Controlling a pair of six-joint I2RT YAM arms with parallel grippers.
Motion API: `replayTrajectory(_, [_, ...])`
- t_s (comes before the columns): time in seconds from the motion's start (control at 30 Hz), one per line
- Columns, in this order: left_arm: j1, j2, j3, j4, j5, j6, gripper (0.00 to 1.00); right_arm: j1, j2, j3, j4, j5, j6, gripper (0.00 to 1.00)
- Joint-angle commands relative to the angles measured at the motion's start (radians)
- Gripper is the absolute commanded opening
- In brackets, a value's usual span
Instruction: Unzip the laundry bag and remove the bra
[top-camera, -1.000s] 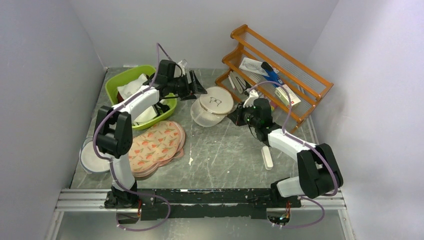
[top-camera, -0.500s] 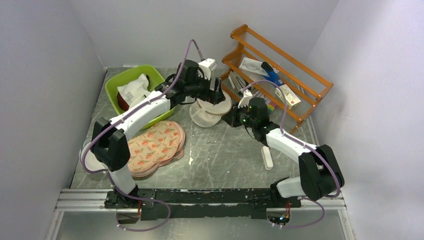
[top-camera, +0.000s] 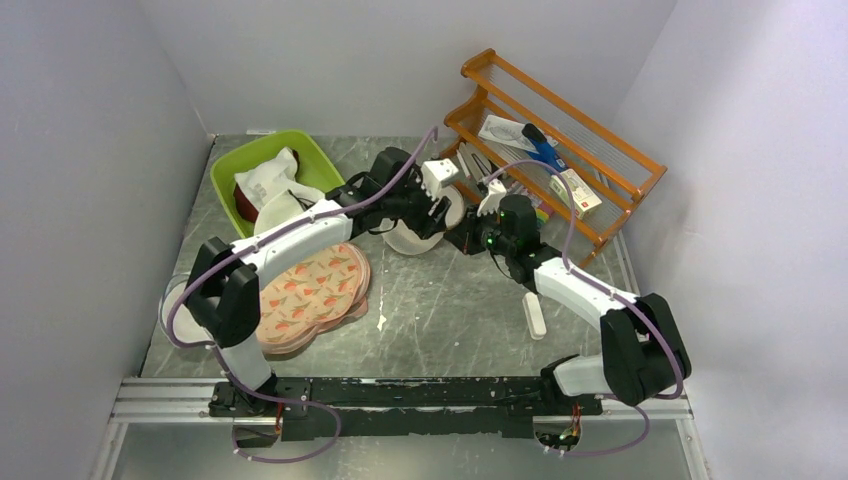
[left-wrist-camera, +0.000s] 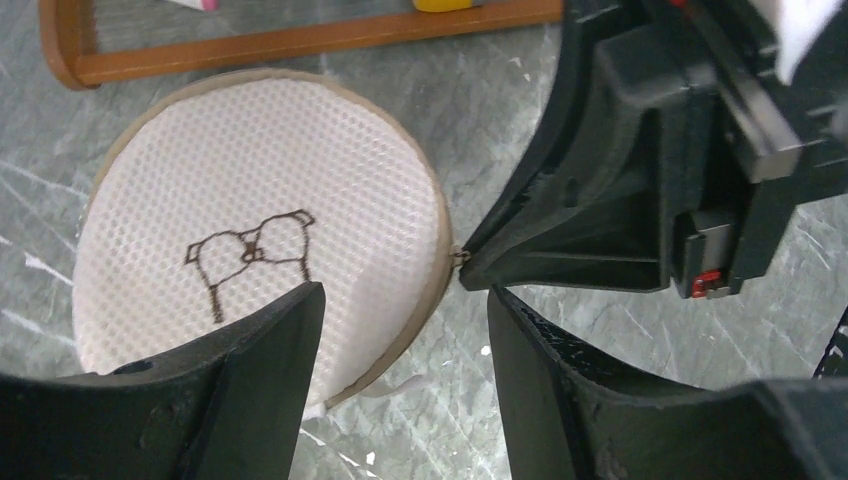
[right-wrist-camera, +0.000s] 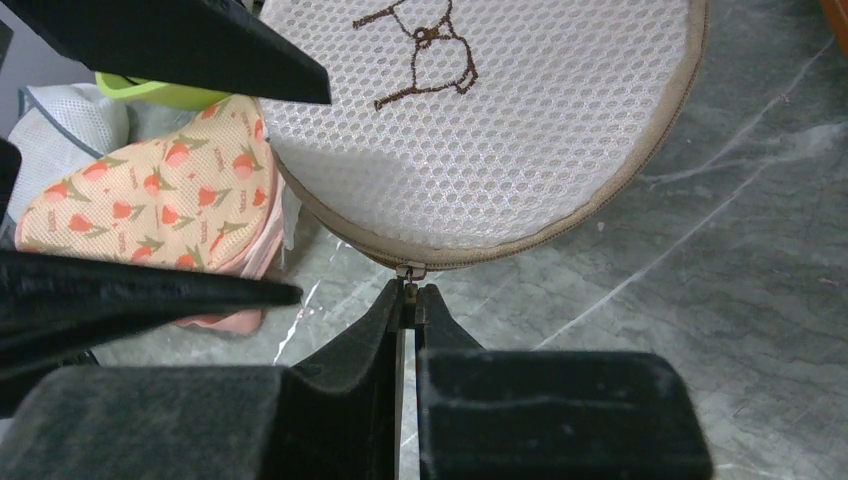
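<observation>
Overall: both arms meet at the laundry bag (left-wrist-camera: 250, 150), which sits toward the back of the surface (top-camera: 450, 320), just in front of the wooden rack (top-camera: 600, 150).
Laundry bag: a round mesh drum lying flat, with the face that carries the drawn bra outline turned up.
Zipper pull (right-wrist-camera: 407, 272): a small metal tab on the bag's rim, on the side facing the right arm.
Right tool (right-wrist-camera: 408, 292): jaws pressed together, their tips pinching the zipper pull.
Left tool (left-wrist-camera: 405, 295): jaws wide apart and gripping nothing. It hangs over the bag's rim, one finger above the mesh face and the other above bare surface, close to the right tool's tip.
Zip: the stretch of rim seen from the right wrist looks closed.
Nearby: fruit-printed pads (top-camera: 310, 290) lie left of the bag, and a green basin (top-camera: 225, 175) behind them holds white garments.
</observation>
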Motion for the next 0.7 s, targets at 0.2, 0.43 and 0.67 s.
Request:
replayTrajectory(0.2, [-0.027,0.048,0.013,0.031,-0.004,0.057,0.77,0.002,-0.038,0.016,0.003,-0.024,0.006,0.00])
replayTrajectory(0.43, [-0.029,0.061,0.016,0.029,-0.097,0.059,0.72,0.003,-0.035,0.016,0.016,-0.038,0.014,0.00])
replayTrajectory(0.67, [-0.029,0.071,0.039,0.015,-0.156,0.046,0.57,0.003,-0.030,0.015,0.016,-0.037,0.011,0.00])
